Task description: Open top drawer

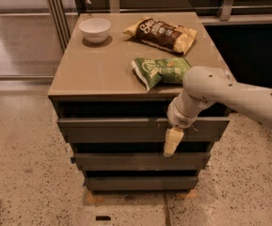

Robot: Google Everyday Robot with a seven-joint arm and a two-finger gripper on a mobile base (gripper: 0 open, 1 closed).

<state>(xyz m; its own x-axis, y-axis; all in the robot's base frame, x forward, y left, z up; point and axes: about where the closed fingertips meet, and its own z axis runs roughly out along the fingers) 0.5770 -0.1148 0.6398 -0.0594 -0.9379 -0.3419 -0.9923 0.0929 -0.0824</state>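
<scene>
The white robot arm (229, 91) reaches in from the right and bends down at the wrist. Its pale gripper (172, 142) hangs before the lower edge of the wide dark-grey top drawer front (112, 128), uppermost of 3, right of centre. I cannot tell whether the gripper is parted or closed.

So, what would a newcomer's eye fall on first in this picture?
First, the pale arm that stretches in from the right, with its gripper pointing down in front of the top drawer, right of centre. Next, the things on the cabinet: a green bag near the front right, a brown bag behind it, and a white bowl at the back left.
</scene>
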